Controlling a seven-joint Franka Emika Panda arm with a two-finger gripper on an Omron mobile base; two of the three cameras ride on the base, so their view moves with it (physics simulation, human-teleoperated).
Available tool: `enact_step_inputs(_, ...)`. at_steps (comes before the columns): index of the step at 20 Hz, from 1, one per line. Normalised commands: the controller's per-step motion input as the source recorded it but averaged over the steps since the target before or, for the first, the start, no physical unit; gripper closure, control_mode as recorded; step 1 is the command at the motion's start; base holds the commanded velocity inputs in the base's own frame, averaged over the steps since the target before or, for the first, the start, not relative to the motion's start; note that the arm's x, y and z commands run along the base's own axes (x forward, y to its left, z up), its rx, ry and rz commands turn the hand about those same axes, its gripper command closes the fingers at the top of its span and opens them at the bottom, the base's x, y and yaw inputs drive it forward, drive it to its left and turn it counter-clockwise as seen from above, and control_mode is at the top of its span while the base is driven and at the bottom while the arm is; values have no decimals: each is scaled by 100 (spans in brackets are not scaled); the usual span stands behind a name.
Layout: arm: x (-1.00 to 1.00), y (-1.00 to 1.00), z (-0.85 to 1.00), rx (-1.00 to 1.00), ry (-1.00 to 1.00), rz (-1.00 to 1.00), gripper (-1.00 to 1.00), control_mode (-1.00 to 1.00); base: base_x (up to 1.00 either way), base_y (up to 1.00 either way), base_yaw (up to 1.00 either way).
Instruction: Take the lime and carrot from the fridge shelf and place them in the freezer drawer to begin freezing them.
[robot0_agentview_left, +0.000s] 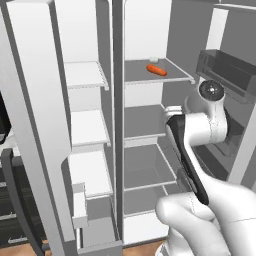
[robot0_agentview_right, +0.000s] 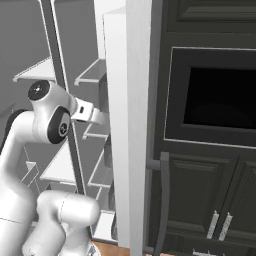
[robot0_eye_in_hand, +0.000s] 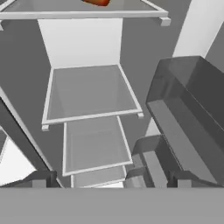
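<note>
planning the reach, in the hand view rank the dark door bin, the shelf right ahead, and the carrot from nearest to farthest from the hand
1. Dark door bin, close on the right.
2. Carrot, on the fridge shelf at the top edge.
3. Middle shelf, straight ahead.

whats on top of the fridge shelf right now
The carrot lies on the fridge shelf, with a small white lump behind it. No lime can be made out there. The hand view catches just the carrot's edge at its top.

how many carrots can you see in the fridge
1. The carrot lies on the upper fridge shelf, beside a small white lump behind it. Others could be hidden behind the arm.
</note>
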Motion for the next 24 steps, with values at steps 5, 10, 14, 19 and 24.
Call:
enact_step_inputs(5,1,3,49,0,-35,0,-100,-100,0,0,0)
enact_step_inputs(10,0,15,53,-5,-30,0,-100,-100,0,0,0)
enact_step_inputs(14,7,1,84,-2,-17,0,-100,-100,0,0,0)
enact_step_inputs(19,41,0,64,0,1,0,-100,-100,0,0,0)
enact_step_inputs(24,86,0,4,0,19,0,-100,-100,0,0,0)
